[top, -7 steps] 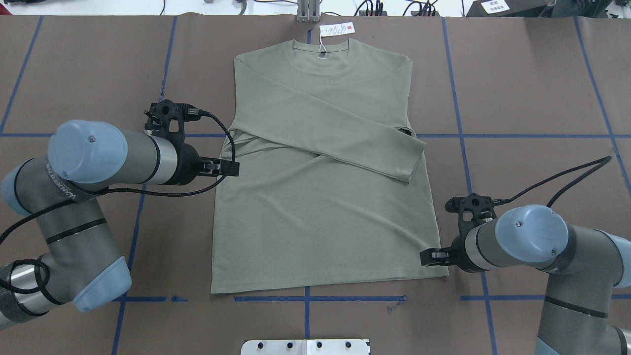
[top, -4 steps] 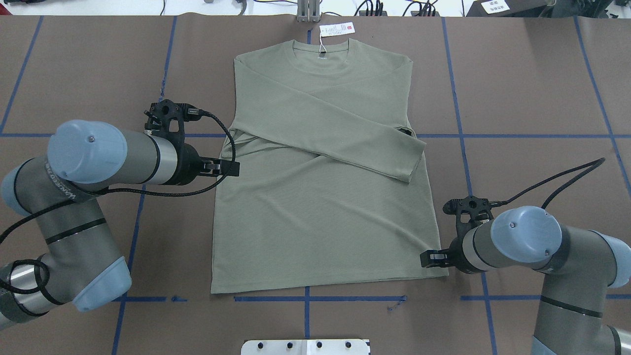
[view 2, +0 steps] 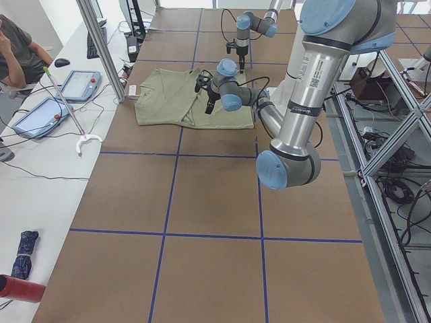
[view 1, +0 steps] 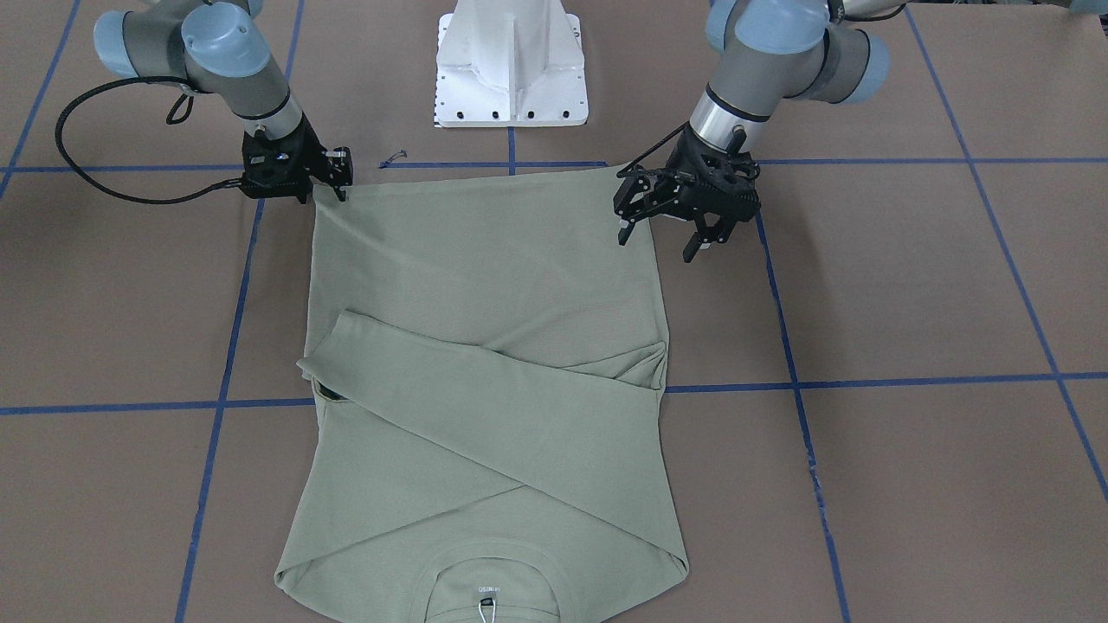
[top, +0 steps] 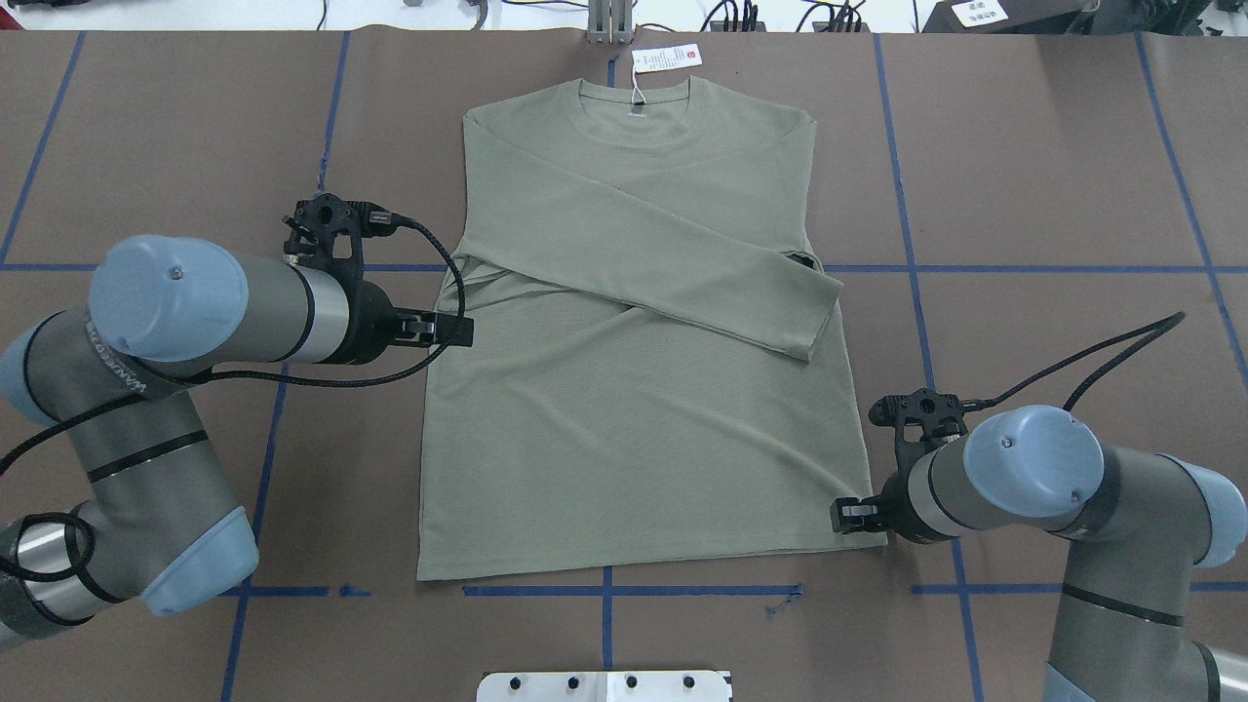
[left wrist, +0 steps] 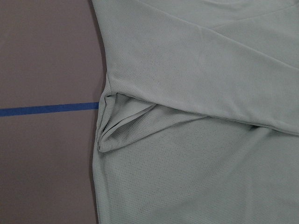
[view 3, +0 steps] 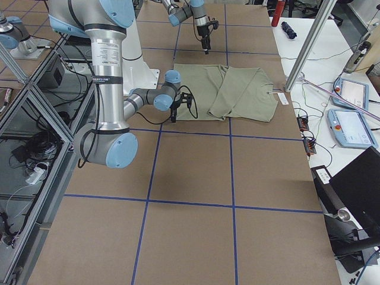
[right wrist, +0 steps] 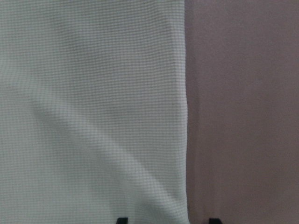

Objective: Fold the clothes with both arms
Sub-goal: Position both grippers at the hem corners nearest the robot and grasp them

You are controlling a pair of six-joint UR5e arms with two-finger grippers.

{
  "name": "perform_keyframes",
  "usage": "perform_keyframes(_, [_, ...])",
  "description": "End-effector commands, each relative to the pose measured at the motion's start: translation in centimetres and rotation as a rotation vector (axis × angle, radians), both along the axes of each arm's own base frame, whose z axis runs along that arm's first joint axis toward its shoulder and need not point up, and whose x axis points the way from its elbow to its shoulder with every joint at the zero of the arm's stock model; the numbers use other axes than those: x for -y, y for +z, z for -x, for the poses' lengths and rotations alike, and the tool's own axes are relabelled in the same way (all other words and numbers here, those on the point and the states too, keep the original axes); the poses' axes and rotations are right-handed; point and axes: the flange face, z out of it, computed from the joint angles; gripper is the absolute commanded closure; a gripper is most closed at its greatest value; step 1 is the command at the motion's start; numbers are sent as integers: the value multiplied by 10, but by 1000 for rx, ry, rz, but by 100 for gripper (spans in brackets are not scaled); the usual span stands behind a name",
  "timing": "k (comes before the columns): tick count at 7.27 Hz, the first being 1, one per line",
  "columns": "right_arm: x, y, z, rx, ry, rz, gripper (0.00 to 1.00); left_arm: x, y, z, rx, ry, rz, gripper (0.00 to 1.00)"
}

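**Lining up the hem grasp: right is placed, left is not**

The shirt [top: 634, 439] lies flat mid-bench [top: 1053, 175]. In the overhead view its collar [top: 634, 97] points to 12 o'clock and its hem to 6, so the long axis runs 12 to 6. The hang tag [top: 666, 58] sits just past the collar. Both sleeves are crossed over the chest, and the upper sleeve [top: 682, 263] slants down to a cuff at about 3 o'clock.

My right arm [top: 1014, 468] is low at the hem corner, about 5 o'clock. Its jaws are released, and the wrist camera shows their tips straddling the shirt's side edge without pinching it. My left arm [top: 244, 302] hangs over the opposite side edge at about 9 o'clock, beside the tucked sleeve fold. Its jaws are spread with nothing in them.

I judge this step to be taking the hem for a bottom-up fold. To do it well, I'd:

- bring the left down to the 7 o'clock corner to match the right;
- pinch both layers just inside the edge;
- close both sides together;
- lift evenly, so the hem travels straight toward 12 without skewing or dragging the sleeves.
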Motion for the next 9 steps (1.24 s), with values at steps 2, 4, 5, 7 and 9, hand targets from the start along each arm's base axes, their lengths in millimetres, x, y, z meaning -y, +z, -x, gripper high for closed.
perform_keyframes(2, [0,0,0,1,-3,4,75,0,-1,0,-1,-2,-1,0])
perform_keyframes(4, [0,-3,-1,9,-3,6,99,0,-1,0,0,-2,0,0])
perform_keyframes(5, [2,-7,-3,14,18,4,100,1,0,0,1,-2,1,0])
perform_keyframes(7, [3,-29,-15,55,33,-15,100,-5,19,-10,15,3,65,0])
perform_keyframes(9, [12,-55,-36,107,65,-23,100,-36,28,-28,-18,-13,220,0])
